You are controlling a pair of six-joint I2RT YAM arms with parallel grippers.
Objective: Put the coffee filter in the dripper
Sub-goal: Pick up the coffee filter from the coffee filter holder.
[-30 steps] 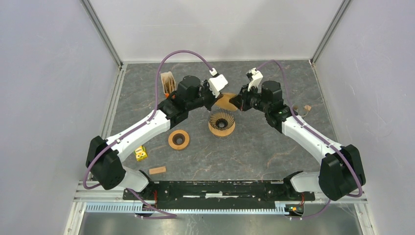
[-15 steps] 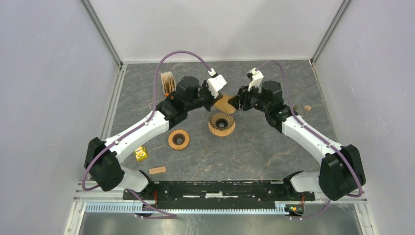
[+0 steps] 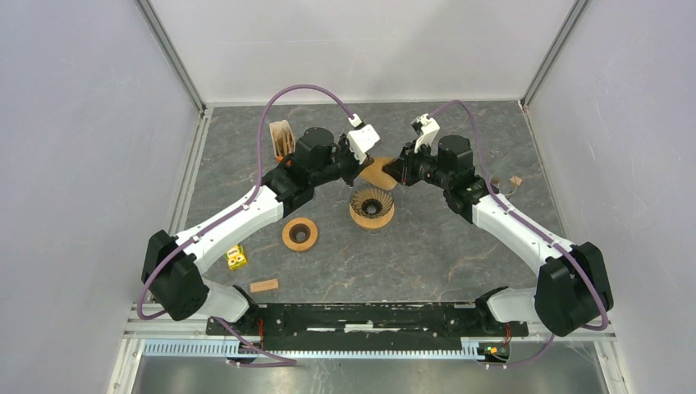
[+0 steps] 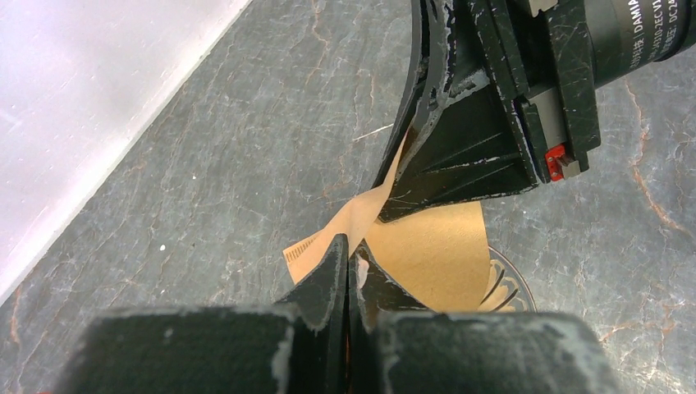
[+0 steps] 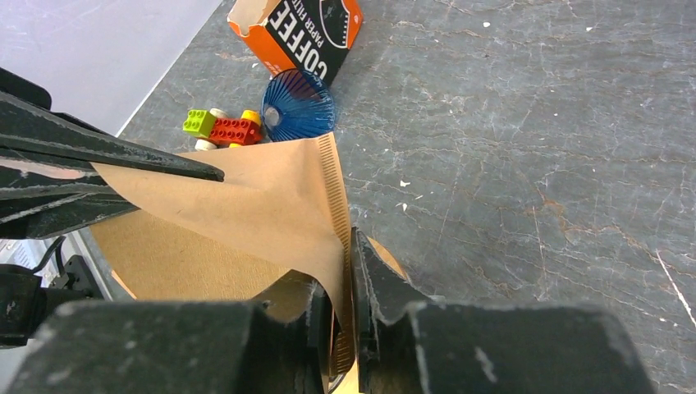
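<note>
The whole setup sits in a little booth with plain pale walls: a left wall (image 3: 74,164), a back wall (image 3: 361,49) and a right wall (image 3: 632,123). Silver aluminium posts (image 3: 172,56) run up the two back corners. The worktop (image 3: 443,263) is a dark grey slab with a marbled stone look, thin lighter veins and a few white specks up close. A ribbed metal rail (image 3: 328,349) runs along its near edge. Lighting's soft and even, with only faint shadows.

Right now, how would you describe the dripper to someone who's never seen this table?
On the grey table, find where the left gripper and right gripper pinch the paper filter. Directly beneath, toward the arm bases, sits the dripper. Unlike the plain brown ring on its left, it has dark ribs fanning from its centre.
</note>
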